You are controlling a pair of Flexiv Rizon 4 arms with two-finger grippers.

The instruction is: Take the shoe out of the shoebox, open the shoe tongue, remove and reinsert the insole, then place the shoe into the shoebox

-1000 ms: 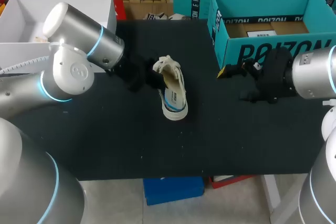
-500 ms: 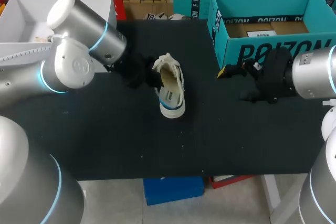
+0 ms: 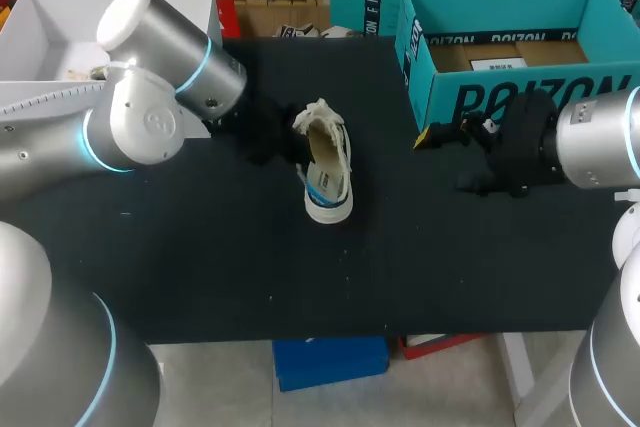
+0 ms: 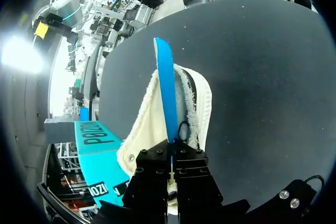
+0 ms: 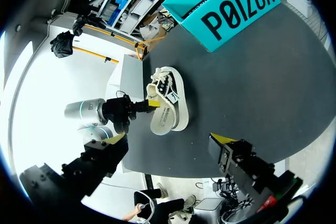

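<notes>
The left gripper (image 4: 172, 149) is pressed together on the lower end of the blue insole (image 4: 164, 87). Its tips are hidden, so a true pinch looks likely, not certain. The insole stands on edge out of the shoe (image 3: 328, 172), which lies on the table (image 3: 200, 267) about midway between the side edges, nearer the far edge. The right gripper (image 5: 169, 139) is spread wide and holds nothing. It hangs just before the front wall of the shoebox (image 3: 470, 97) at the far right corner.

shoe (image 3: 327, 172) white | insole (image 4: 167, 90) blue | shoebox (image 3: 440, 97) teal | table (image 3: 450, 267) black
</notes>
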